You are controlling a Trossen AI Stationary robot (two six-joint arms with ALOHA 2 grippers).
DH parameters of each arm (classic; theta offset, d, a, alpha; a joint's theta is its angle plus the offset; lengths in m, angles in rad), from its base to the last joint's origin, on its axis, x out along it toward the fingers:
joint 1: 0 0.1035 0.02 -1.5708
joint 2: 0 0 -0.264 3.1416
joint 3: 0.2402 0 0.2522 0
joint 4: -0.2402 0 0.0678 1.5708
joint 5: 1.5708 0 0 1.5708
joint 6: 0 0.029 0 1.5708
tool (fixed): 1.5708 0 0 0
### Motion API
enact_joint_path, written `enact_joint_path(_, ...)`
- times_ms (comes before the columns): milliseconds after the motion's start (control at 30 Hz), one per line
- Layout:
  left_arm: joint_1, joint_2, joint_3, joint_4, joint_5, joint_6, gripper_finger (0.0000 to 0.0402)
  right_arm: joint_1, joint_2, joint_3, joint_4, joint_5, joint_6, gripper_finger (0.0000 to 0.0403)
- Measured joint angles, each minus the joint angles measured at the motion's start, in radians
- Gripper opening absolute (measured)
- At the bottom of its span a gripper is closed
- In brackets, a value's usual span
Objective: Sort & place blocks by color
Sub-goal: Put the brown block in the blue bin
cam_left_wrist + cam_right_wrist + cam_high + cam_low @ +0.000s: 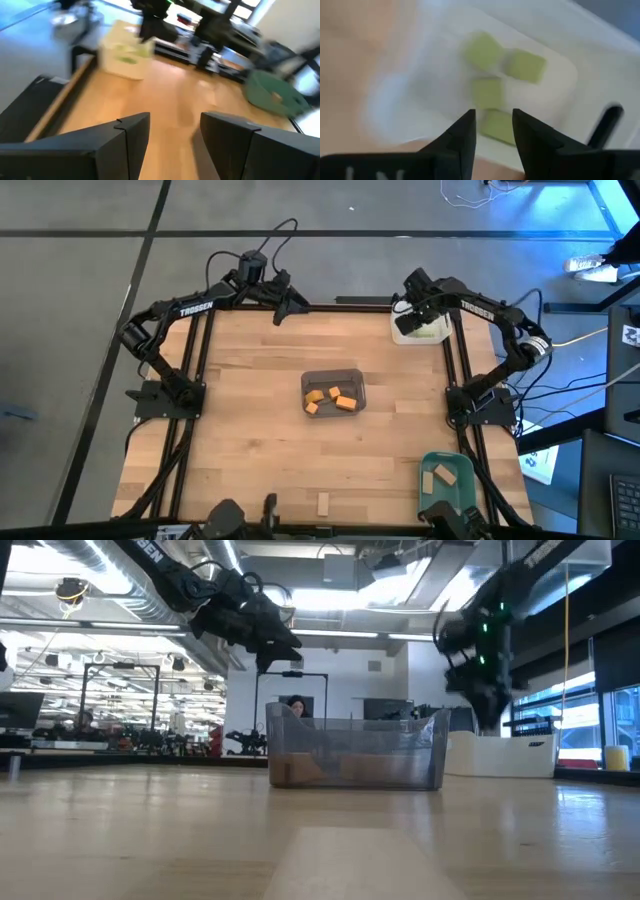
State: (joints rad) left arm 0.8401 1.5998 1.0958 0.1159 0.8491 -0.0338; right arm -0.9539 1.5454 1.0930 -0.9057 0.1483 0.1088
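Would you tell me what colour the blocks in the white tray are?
Light green; the blocks in the white tray show best in the right wrist view.

A: Where do the cameras sit?

B: One hangs overhead, looking straight down on the whole table [250,410]. Another lies at table height, facing level across it toward the room, close to the grey tray [355,752].

A: And the wrists?

B: The right one looks closely down into the white tray [560,85]; the left one looks across the table and also catches that white tray.
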Motion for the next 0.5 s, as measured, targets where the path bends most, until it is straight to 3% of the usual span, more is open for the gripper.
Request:
enact_joint_path(100, -0.042, -0.04, -0.003, -0.015, 0.033, 0.068, 0.0164, 0.059, -0.071, 0.046, -0.015, -0.03, -0.028, 0.0127)
enact_joint_path(167, -0.082, -0.079, 0.0, -0.033, -0.017, 0.113, 0.0162, 0.108, -0.134, 0.069, -0.023, -0.034, -0.043, 0.0127)
enact_joint_path(500, -0.337, -0.327, 0.0, -0.441, -0.555, 0.067, 0.0161, 0.364, -0.427, 0.095, -0.016, -0.194, -0.1, 0.0128)
